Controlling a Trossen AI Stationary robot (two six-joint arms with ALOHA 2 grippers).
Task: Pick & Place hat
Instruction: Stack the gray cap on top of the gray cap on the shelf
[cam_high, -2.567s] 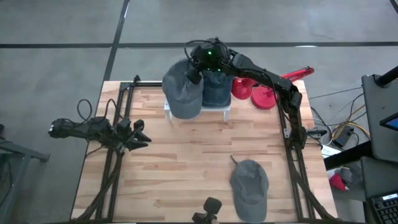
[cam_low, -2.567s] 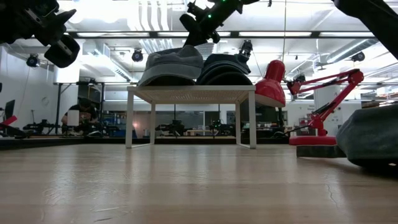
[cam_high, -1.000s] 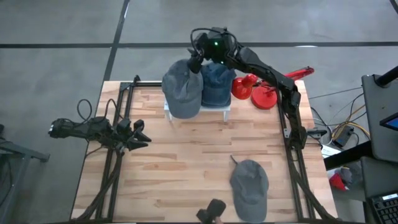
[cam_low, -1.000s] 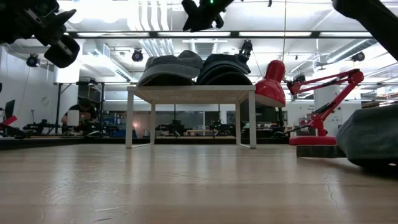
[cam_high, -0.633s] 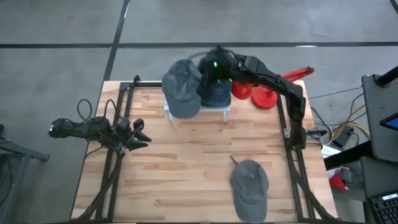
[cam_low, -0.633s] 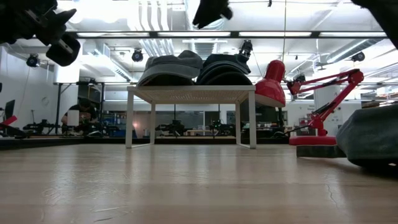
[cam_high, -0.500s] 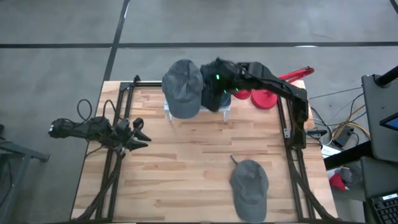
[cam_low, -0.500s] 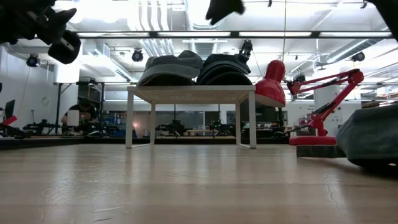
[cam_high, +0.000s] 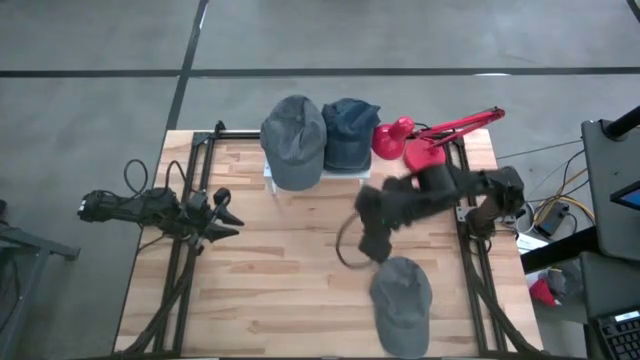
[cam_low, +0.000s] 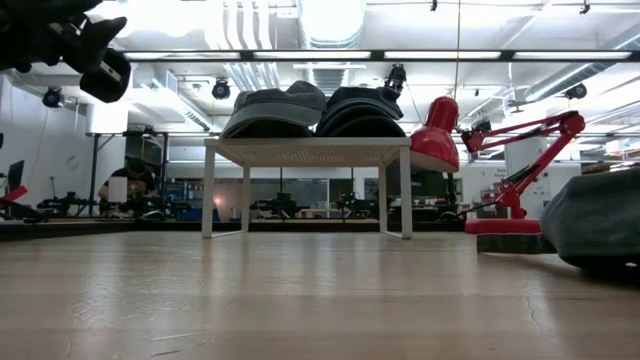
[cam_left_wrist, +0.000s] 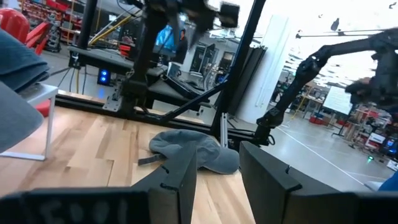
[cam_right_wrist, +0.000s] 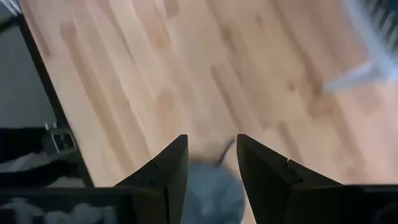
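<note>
Two caps sit on a small white stand (cam_high: 365, 178) at the table's far edge: a grey cap (cam_high: 293, 140) and a blue cap (cam_high: 349, 133). In the low view they show as grey cap (cam_low: 275, 108) and blue cap (cam_low: 362, 110). A third grey cap (cam_high: 401, 300) lies flat on the wood near the right near corner. My right gripper (cam_high: 374, 243) is open and blurred, above the table just on the far side of this cap (cam_right_wrist: 208, 193). My left gripper (cam_high: 228, 213) waits open at the table's left.
A red desk lamp (cam_high: 420, 150) stands at the far right, beside the stand. Black frame rails (cam_high: 470, 260) run along the left and right table sides. Bare wood (cam_high: 290, 260) lies between the stand and the near edge. The left wrist view shows the lying cap (cam_left_wrist: 193, 152) across the table.
My right gripper has swept fast from above the caps on the stand toward the table's near edge at about the same height, ending high above the table just on the far side of the lying grey cap. The caps on the stand have kept their places.
</note>
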